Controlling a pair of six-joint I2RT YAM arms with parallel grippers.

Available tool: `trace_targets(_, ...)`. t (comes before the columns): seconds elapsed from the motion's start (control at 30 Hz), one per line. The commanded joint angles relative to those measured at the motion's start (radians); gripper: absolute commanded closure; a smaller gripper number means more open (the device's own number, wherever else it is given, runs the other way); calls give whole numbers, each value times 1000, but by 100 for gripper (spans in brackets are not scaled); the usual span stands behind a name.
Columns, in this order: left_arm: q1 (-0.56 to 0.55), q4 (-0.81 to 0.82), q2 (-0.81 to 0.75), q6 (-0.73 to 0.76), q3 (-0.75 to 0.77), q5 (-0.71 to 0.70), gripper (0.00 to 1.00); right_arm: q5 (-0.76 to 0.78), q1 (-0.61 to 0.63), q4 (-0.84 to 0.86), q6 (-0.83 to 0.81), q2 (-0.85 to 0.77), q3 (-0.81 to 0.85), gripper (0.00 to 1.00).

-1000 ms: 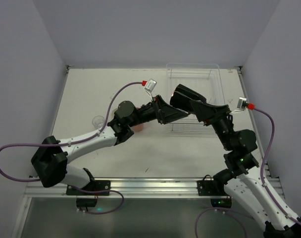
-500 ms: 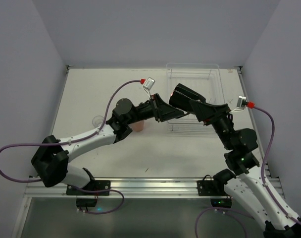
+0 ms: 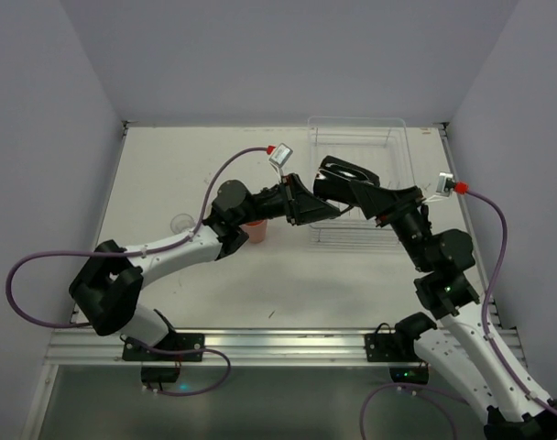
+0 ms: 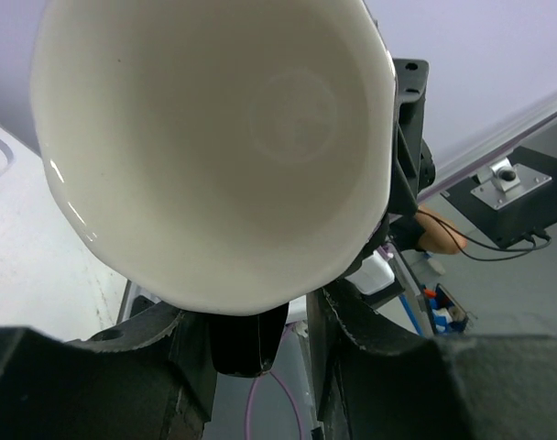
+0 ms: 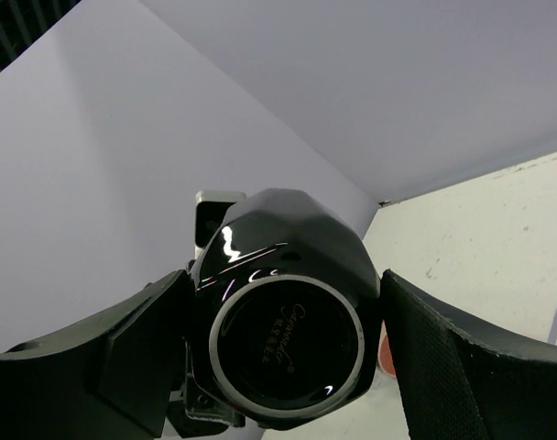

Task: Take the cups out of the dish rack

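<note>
Well, your right tool (image 5: 283,335) is clamped on the black cup (image 5: 280,275) — in the right wrist view its two fingers (image 5: 136,357) press the faceted sides from left and right, and the cup's round base with its ringed foot faces the camera at centre frame. In the overhead view that cup hangs above the tabletop (image 3: 169,174) just right of centre. It is tipped on its side over the left part of the dish rack (image 3: 393,128), whose clear walls fill the upper right. Your left tool (image 4: 260,344) meets it from the other side. The left wrist view looks straight into the cup's glossy white inside, which fills the upper frame, and the dark handle of the cup sits between that tool's fingers (image 4: 191,362) at the bottom edge. The left-hand finger looks to be against the handle, but a sliver of background shows beside the other one — so you cannot tell whether this tool has closed on the cup or only brackets it. The salmon-pink tumbler (image 3: 255,232) stands on the tabletop left of centre, partly behind your left arm and well apart from the rack. A tiny clear cup (image 3: 180,223) stands further left, near the middle of the left side.
</note>
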Motion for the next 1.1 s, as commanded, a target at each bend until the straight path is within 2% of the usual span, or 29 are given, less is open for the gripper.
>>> trace_targets(0.0,-3,174,14,-53,40,101,58,-22,-13,38,4,11,66,100)
trace_targets(0.27,-10,179,14,-49,32,47,51,-44,-16,60,12,26,55,100)
trace_targets(0.47,-24,138,5,-12,46,7,52,-39,-17,80,19,34,52,100)
trace_targets(0.6,-27,124,7,2,44,-4,62,-36,-16,82,24,32,50,100)
trace_targets(0.7,-32,96,16,25,63,-1,83,-42,-17,79,30,32,52,100)
trace_targets(0.73,-36,85,14,37,67,-4,98,-45,-17,79,32,32,52,100)
trace_targets(1.0,-47,20,-52,146,49,-59,100,-54,-17,10,6,16,78,100)
trace_targets(1.03,-47,4,-58,155,44,-67,100,-51,-17,-2,-5,14,84,98)
trace_targets(1.07,-47,-16,-62,175,43,-70,100,-51,-17,-21,-14,14,89,91)
